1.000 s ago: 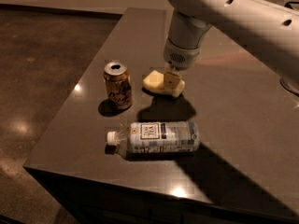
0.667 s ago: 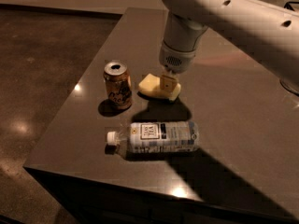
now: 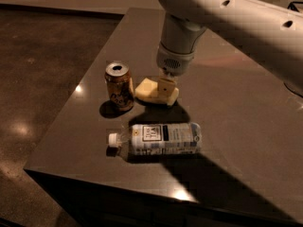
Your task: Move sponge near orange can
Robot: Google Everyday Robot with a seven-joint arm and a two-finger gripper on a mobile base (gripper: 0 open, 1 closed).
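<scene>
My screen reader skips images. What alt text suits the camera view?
A robot arm's gripper reaches down onto a pale yellow sponge lying close beside an upright orange can on a dark table. A plastic bottle lies on its side in front.

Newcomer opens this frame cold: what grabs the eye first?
The big white arm reaching down from the upper right, its pincer opening at the pale yellow sponge mid-table. Just left of the sponge stands the orange can, upright. In front of both, a clear white-labelled bottle lies on its side, cap pointing left.
</scene>
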